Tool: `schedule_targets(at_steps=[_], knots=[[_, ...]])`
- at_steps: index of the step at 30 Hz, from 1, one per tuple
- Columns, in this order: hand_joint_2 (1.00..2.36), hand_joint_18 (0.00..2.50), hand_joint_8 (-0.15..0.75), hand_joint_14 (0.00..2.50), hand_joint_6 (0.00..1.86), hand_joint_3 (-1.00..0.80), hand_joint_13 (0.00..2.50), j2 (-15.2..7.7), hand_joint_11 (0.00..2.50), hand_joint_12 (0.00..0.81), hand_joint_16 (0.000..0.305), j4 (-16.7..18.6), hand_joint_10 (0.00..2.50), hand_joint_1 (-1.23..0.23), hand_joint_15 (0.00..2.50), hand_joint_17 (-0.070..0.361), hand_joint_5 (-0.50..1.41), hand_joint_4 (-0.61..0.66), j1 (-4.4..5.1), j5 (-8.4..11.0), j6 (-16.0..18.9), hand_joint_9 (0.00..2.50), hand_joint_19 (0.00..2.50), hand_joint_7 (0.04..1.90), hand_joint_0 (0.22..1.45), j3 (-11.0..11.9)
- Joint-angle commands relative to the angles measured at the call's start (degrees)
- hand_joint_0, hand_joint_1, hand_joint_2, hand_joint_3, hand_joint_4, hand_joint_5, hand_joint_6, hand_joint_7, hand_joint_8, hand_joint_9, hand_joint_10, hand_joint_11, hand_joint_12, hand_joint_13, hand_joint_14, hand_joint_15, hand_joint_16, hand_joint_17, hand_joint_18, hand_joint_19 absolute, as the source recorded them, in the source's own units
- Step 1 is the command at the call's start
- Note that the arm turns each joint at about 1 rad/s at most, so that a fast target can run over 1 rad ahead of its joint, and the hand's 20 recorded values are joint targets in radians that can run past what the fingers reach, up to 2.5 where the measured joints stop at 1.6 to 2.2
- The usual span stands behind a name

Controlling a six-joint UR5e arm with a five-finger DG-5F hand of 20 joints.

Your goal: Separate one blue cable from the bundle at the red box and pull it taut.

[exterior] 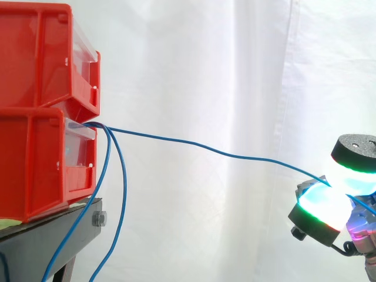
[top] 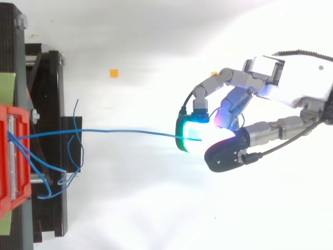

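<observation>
Robot hand [top: 296, 86] pinches one blue cable [top: 130, 132], stretched almost straight from the lower red bin [exterior: 35, 158]; other cables [exterior: 125, 176] dangle.

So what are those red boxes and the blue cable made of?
The red boxes look like shiny moulded plastic: smooth walls with highlights, and see-through fronts. The blue cable, pinched by the hand, is probably thin wire in a smooth plastic coat; it bends in soft curves. Its core is hidden.

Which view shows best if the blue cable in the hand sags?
The side view: the blue cable curves slightly from the lower red bin down to the hand. From the top view it looks straight, so sag is hidden.
</observation>
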Motion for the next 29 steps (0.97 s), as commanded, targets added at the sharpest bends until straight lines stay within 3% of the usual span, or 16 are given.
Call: schedule_targets(at_steps=[1,29], knots=[[1.01,1.13,0.318,0.00,0.93,-0.06,1.29,0.00,1.17,0.366,0.049,-0.02,0.49,-0.89,1.41,0.111,-0.10,-0.21,-0.04,0.00,0.00,1.05,0.95,1.14,0.65,0.00],[1.01,1.16,0.323,0.01,0.93,-0.06,1.29,0.00,1.18,0.376,0.051,-0.02,0.45,-0.90,1.39,0.114,-0.10,-0.21,0.05,0.00,0.00,1.08,0.95,1.14,0.66,0.00]])
